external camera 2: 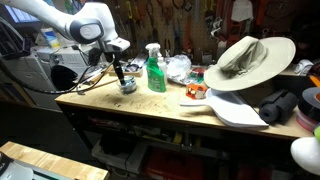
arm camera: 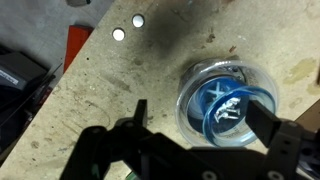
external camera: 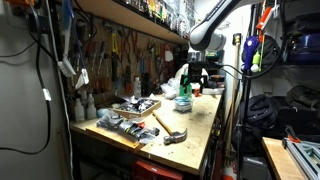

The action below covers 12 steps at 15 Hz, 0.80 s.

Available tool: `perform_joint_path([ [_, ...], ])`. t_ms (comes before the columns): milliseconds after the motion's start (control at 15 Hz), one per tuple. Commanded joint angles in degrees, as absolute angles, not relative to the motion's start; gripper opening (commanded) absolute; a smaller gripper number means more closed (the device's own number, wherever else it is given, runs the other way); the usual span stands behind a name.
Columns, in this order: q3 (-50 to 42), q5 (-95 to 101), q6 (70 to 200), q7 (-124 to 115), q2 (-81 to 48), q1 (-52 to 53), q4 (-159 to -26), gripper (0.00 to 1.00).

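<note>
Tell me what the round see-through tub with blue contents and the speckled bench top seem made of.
Round see-through tub: probably clear glossy plastic; the blue contents show through, the rim glints. Speckled bench top: likely bare wood board, matt, stained and scuffed.

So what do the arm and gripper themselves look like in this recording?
The arm is white, built of rounded tubular segments, with a dark ring around one joint. The gripper is black. The wrist view shows its two slim, flat black fingers on a black body. Dark cables hang near the wrist in an exterior view. No markings are legible.
</note>
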<state>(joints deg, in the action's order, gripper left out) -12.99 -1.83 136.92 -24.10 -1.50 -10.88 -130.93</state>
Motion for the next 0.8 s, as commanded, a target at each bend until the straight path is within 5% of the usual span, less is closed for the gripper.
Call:
perform_joint_path([
  [0,-12.8,0.1,137.2,-27.9,-3.6,-11.0,-129.4,1.0],
  [667,-13.0,0.4,137.3,-32.0,-5.7,-10.4,-127.0,1.0],
  [733,-13.0,0.2,137.2,-32.1,-5.9,-10.4,-126.8,0.94],
])
